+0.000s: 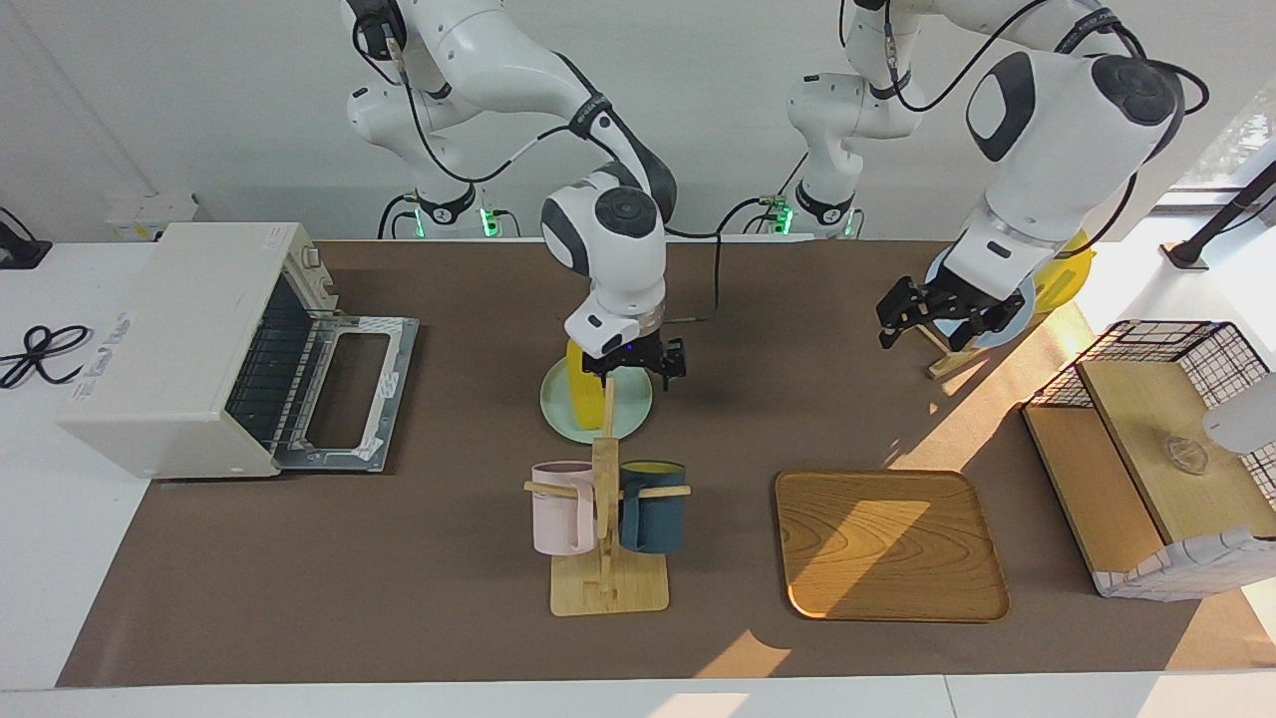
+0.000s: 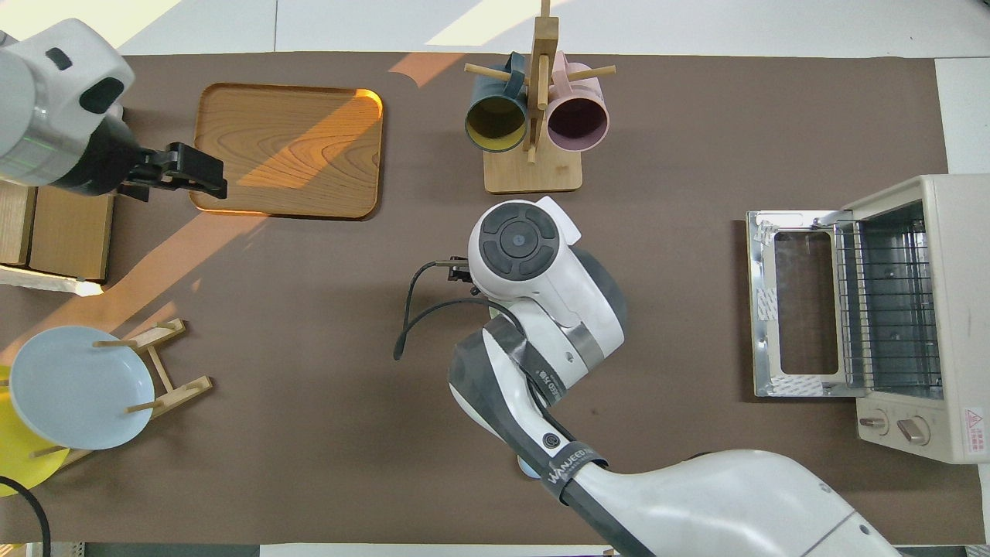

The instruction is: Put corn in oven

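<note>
The corn (image 1: 583, 387) is a yellow cob lying on a pale green plate (image 1: 628, 411) in the middle of the table. My right gripper (image 1: 635, 367) hangs low over the plate, fingers spread, with one finger beside the cob; I cannot tell if it touches. In the overhead view the right arm's wrist hides the corn and plate. The white oven (image 1: 169, 344) stands at the right arm's end of the table, its door (image 1: 349, 391) folded down flat and its rack showing (image 2: 889, 302). My left gripper (image 1: 922, 321) moves open through the air near the wooden tray.
A wooden mug rack (image 1: 608, 583) with a pink mug (image 1: 561, 509) and a dark blue mug (image 1: 653, 507) stands farther from the robots than the plate. A wooden tray (image 1: 887, 543) lies beside it. A plate rack (image 2: 166, 371), a wooden shelf and a wire basket (image 1: 1166, 349) stand at the left arm's end.
</note>
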### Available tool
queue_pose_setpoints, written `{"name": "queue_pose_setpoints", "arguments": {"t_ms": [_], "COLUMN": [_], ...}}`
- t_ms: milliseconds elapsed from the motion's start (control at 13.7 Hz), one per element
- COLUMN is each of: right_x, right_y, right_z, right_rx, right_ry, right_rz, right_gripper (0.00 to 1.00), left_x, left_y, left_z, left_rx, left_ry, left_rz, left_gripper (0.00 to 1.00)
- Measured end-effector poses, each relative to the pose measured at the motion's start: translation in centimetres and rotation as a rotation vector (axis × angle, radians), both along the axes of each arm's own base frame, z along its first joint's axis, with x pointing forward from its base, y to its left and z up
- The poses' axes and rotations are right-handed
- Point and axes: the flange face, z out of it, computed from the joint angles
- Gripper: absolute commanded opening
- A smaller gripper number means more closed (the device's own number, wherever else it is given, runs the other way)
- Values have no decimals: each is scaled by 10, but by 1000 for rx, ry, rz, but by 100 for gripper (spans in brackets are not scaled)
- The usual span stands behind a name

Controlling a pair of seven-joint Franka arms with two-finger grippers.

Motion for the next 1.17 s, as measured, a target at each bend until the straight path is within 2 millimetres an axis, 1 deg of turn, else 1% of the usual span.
{"name": "queue_pose_setpoints", "arguments": {"t_ms": [73, 146, 219, 292, 511, 584, 658, 804, 877, 1023, 1169], "right_x": [2, 6, 8, 10, 4, 2, 1, 0, -1, -1, 4], "right_y": [3, 2, -1, -4, -3, -3, -4, -4, -5, -7, -11], "right_z": [-14, -24, -30, -32, -39, -42, -44, -46, -42, -23, 2], "right_rx": [8, 12, 12, 11, 3, 5, 9, 8, -1, -57, -113], "right_ry": [-8, -14, -14, -12, 0, -1, -5, -4, 5, 30, 44], "right_rz": [2, -2, -8, -12, -6, -5, -5, -4, -3, 21, 47], "right_gripper": [69, 62, 55, 40, 30, 17, 0, 0, 0, 0, 0], "left_x": [-5, -10, -16, -21, -38, -41, -43, -42, -41, -40, -40], "left_y": [12, 19, 22, 22, 23, 23, 23, 25, 24, 22, 20], "left_z": [8, 14, 17, 17, 3, 0, -1, -1, 0, 1, 1], "left_rx": [24, 47, 62, 72, 78, 78, 77, 75, 73, 72, 72], "left_ry": [-1, 4, 15, 26, 67, 72, 67, 46, 35, 21, 20], "left_rz": [-13, -24, -31, -34, -40, -41, -41, -37, -37, -40, -43], "left_gripper": [100, 100, 100, 100, 100, 100, 100, 100, 100, 100, 100]}}
